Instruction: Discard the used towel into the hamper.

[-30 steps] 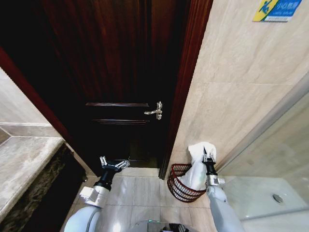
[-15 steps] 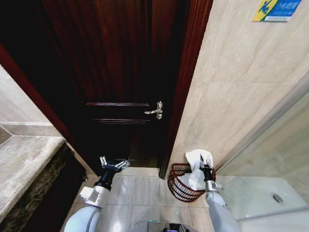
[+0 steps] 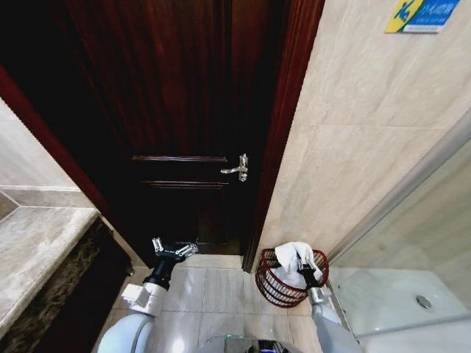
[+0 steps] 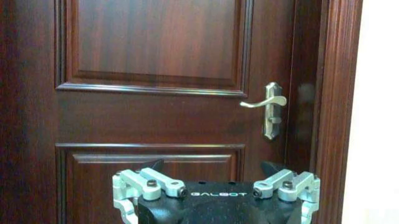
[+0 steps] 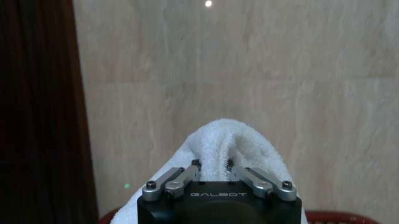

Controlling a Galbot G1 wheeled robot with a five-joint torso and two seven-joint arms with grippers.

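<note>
Over the hamper (image 3: 291,278) on the floor by the tiled wall, the right gripper (image 3: 302,266) has its jaws pinched on the white towel (image 3: 290,266), sagging inside the rim, so releasing seems next, while the left gripper (image 3: 174,251) waits, jaws spread and empty, before the door (image 3: 176,118).

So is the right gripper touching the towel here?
Touching. The right wrist view shows the right gripper with its fingers pinched on a fold of the white towel.

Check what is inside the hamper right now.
A white towel sits in the hamper, gripped by the right end effector. The towel covers the hamper's bottom.
</note>
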